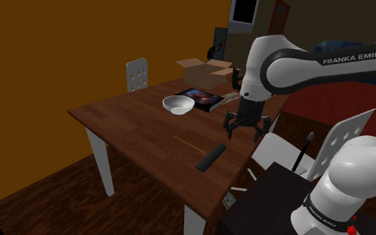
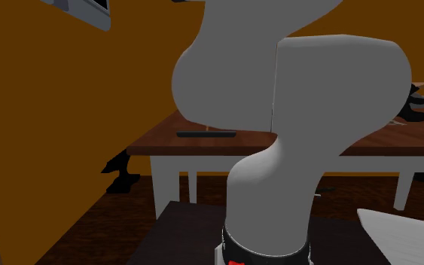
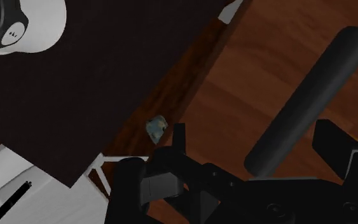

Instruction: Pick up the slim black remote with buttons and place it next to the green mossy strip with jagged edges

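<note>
Your fingers [image 3: 331, 137] stand apart and grip nothing, hanging above the brown counter [image 1: 139, 127] close to its stand-side edge. In the wrist view the slim black remote [image 3: 308, 105] lies flat on the wood, in line with the gap between them yet untouched. In the shoulder view it sits near the counter's edge, lower-left of the fingers. Farther off lie a white bowl [image 1: 178, 104], a book [image 1: 203, 98] and a pale greenish strip [image 1: 230, 97] beside the book.

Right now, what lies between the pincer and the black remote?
Nothing: in the shoulder view only bare brown tabletop separates the open pincer from the remote, which lies toward that view's lower left.
</note>
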